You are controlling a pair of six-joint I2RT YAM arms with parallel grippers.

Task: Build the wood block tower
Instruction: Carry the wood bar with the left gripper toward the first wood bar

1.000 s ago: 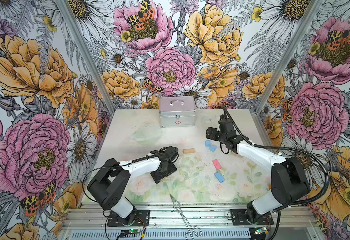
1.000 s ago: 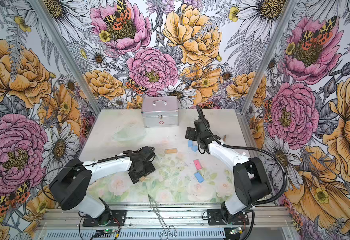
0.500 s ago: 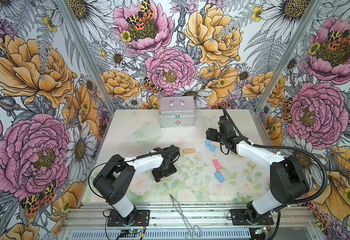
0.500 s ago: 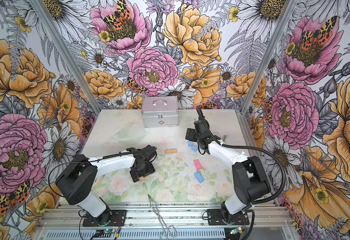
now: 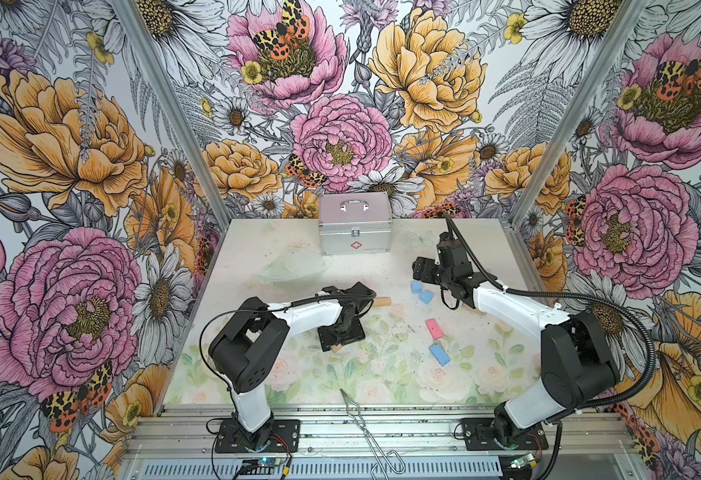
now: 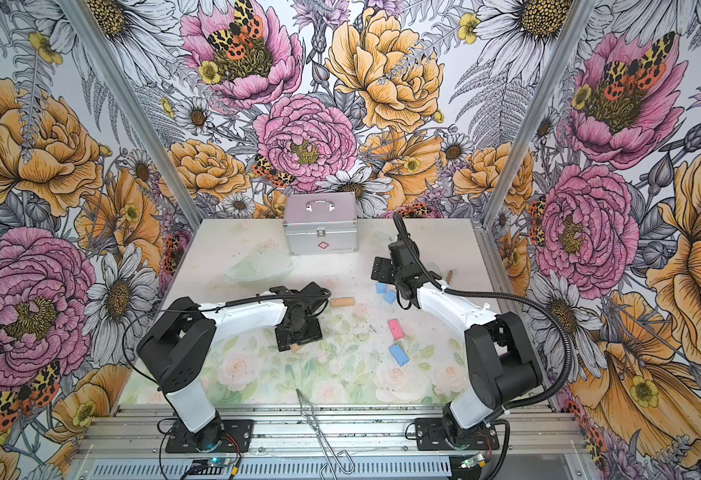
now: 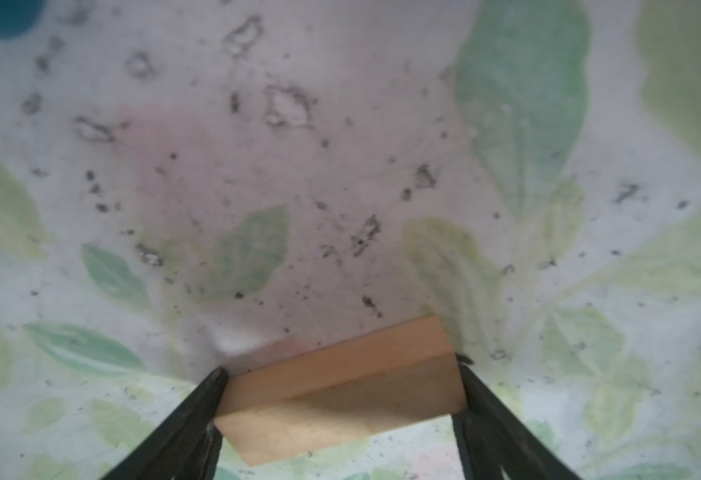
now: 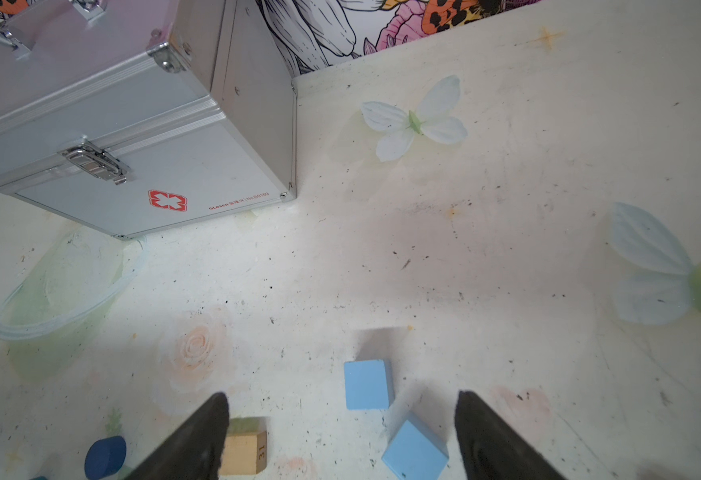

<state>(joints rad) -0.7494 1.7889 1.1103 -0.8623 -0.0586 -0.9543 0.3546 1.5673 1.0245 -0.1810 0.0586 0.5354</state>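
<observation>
1. Plainly, the plain tan wooden plank (image 7: 340, 395) lies directly under the left gripper (image 7: 340, 365). Its long axis runs finger to finger, so the jaws span its length, not its width.
2. Both black fingers (image 7: 197, 415) touch the plank's ends: spread wide, yet clamped on it.
3. In both top views this pair sits just left of the table's middle. The pink flat slab (image 5: 434, 328) and blue flat slab (image 5: 440, 354) lie to its right.
4. The right gripper (image 8: 341, 395) stands apart and empty over two light blue cubes (image 8: 367, 384), at the table's upper right.
5. No tower stands yet; a lift probably comes next.
</observation>
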